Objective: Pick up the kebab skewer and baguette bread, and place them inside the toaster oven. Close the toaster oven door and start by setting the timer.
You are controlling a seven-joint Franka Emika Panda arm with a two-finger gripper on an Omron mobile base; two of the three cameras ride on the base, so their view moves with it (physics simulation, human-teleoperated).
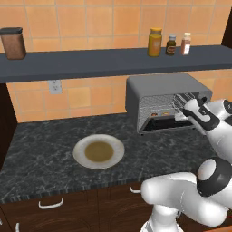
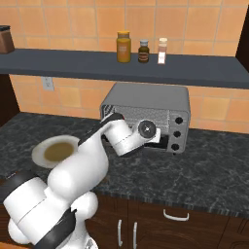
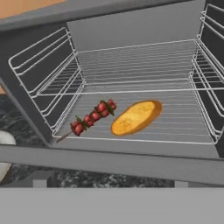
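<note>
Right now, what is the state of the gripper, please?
Gripper: open, holding nothing, at the toaster oven mouth.

No readable text, brand, number or sign anywhere. Labels on shelf jars too blurred to read; toaster oven knobs unmarked.

Our arm: glossy white rounded shell segments, bulbous at the joints, with dark grey to black bands between links. A round dark cap with pale centre marks our wrist; black trim there too.
</note>
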